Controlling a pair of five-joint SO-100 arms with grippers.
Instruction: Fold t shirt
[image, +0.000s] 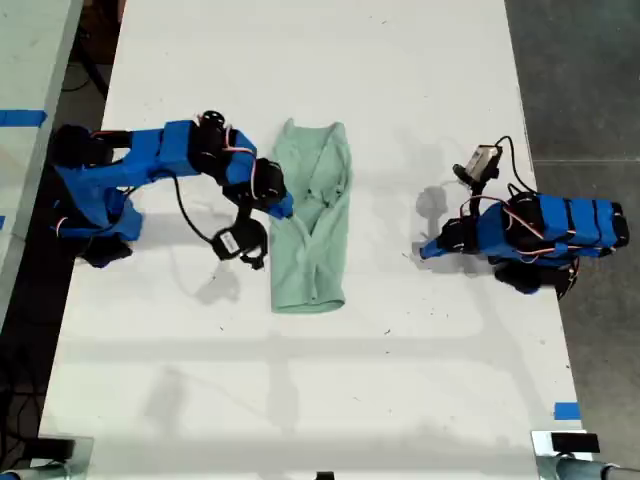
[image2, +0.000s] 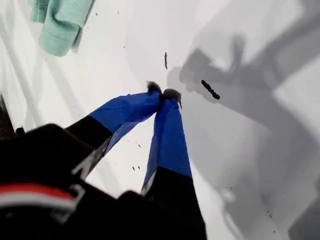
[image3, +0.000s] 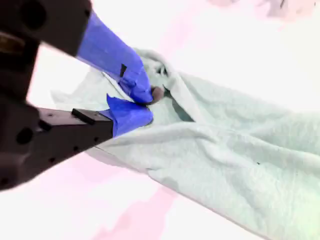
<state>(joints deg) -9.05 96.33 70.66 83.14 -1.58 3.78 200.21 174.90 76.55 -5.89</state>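
second gripper at the shirt's edge, first gripper idle

the t shirt lies mid-table as a long narrow strip, both sides already turned in, running from 12 to 6 o'clock in the exterior view. i judge the lengthwise folds done and the step in hand to be drawing the second gripper back from the shirt before the strip gets halved end to end.

my second gripper is at the shirt's 9 o'clock edge, roughly halfway along. its jaws stand narrow, tips nearly meeting over a ridge of cloth. i can't tell whether fabric is actually pinched or the tips are merely resting on it or above it.

my first gripper is well apart from the shirt, out at 3 o'clock in the exterior view, jaws closed tip to tip on nothing, hovering over bare table.

next move, as i read it: draw the second gripper back to the left, leaving the shirt lying as it is. both arms at one end would keep the later halving square.

the exterior view shows the whole strip and both arms, but hides the jaw gaps. the second wrist view shows the tips against the wrinkles. the first wrist view catches only a shirt corner.
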